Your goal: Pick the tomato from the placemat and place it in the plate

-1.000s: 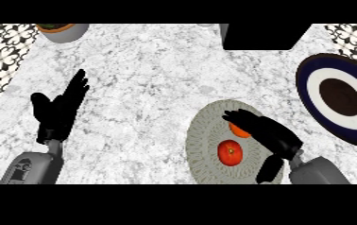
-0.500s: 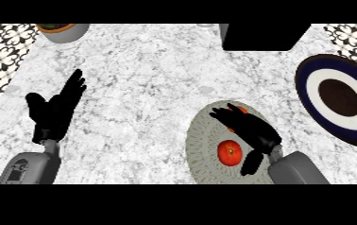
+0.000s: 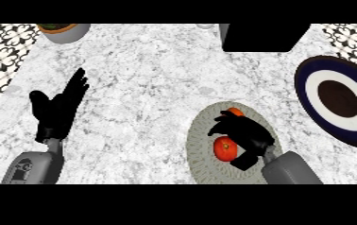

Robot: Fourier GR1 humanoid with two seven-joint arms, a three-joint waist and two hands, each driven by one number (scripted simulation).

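Leftward first, the black left hand (image 3: 59,107) rests open near the left edge of the white marbled counter (image 3: 153,77), fingers straight and pointing up, holding nothing; a grey plant pot sits at the counter's far left corner; further right, the round grey woven placemat (image 3: 202,160) lies toward the near edge, and on it the red tomato (image 3: 225,148) sits just under the black right hand (image 3: 244,132); a second reddish thing (image 3: 235,111) peeps out beyond the fingers; those fingers curl beyond the tomato's far side, but I judge they have not yet closed round it, so it is not yet held; to do this step well, the hand should settle lower and wrap the tomato before lifting, straight up; a black box (image 3: 265,37) stands at the far edge; the dark blue and white round plate (image 3: 314,84) lies at the right edge, with bare counter between it and the placemat, so the carry rightward looks unobstructed.
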